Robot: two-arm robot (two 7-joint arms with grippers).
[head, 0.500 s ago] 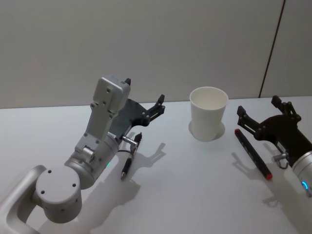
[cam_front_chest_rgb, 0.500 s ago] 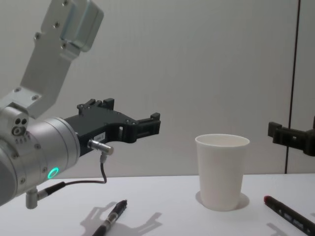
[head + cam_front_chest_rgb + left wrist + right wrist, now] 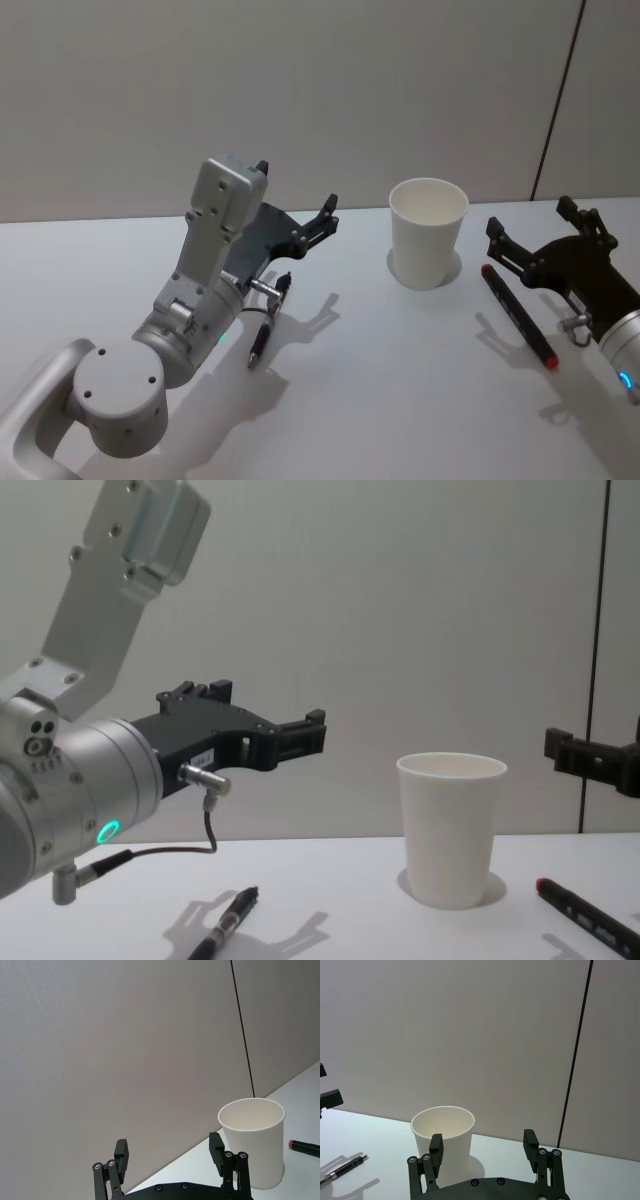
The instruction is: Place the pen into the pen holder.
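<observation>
White pen holder (image 3: 428, 235) upright on surface (image 3: 400, 390). The left gripper (image 3: 297, 185) and right gripper (image 3: 530, 217) flank it, fingers spread wide, empty. One black pen (image 3: 262, 335) lies under the left arm; red-tipped pen (image 3: 518, 315) lies right of holder.

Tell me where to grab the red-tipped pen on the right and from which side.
Grip the pen mid-barrel, probably best straight down from above, closing across it. It lies flat on the table, a thin straight barrel with bare surface either side, just beside the open right end effector.
</observation>
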